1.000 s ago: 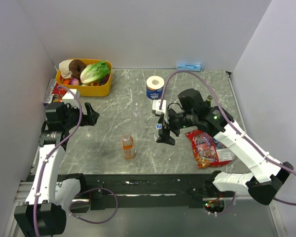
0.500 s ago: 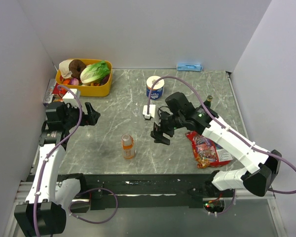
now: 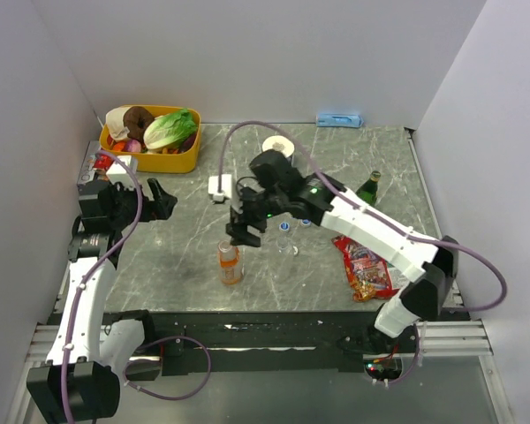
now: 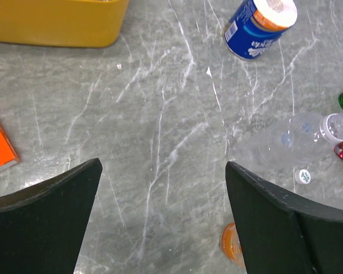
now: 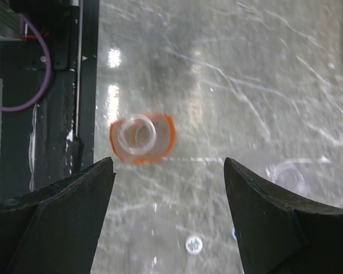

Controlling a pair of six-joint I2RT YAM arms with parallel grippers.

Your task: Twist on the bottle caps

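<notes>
The orange drink bottle (image 3: pixel 229 262) stands upright near the front middle, and from above its mouth (image 5: pixel 142 136) is uncovered. My right gripper (image 3: pixel 245 228) is open and empty, hovering just behind this bottle (image 5: pixel 168 160). Two blue caps (image 3: pixel 285 227) (image 3: pixel 307 222) lie on the table to the right of it; one pale-topped cap (image 5: pixel 194 245) shows below my fingers. A clear bottle (image 4: pixel 291 142) stands beside a cap (image 4: pixel 302 176). Another clear bottle's rim (image 5: pixel 286 174) shows at the right. My left gripper (image 3: pixel 159 201) is open and empty at the far left (image 4: pixel 163 165).
A yellow tub (image 3: pixel 181 163) of toy food stands at the back left. A toilet roll (image 3: pixel 278 147) is partly behind the right arm. A green bottle (image 3: pixel 369 186) and a red snack bag (image 3: pixel 368 265) are at the right. An orange packet (image 4: pixel 0 151) lies by my left gripper.
My right arm has swung left, from beside the red bag to just behind the orange bottle, staying open. The left arm has hardly moved.
</notes>
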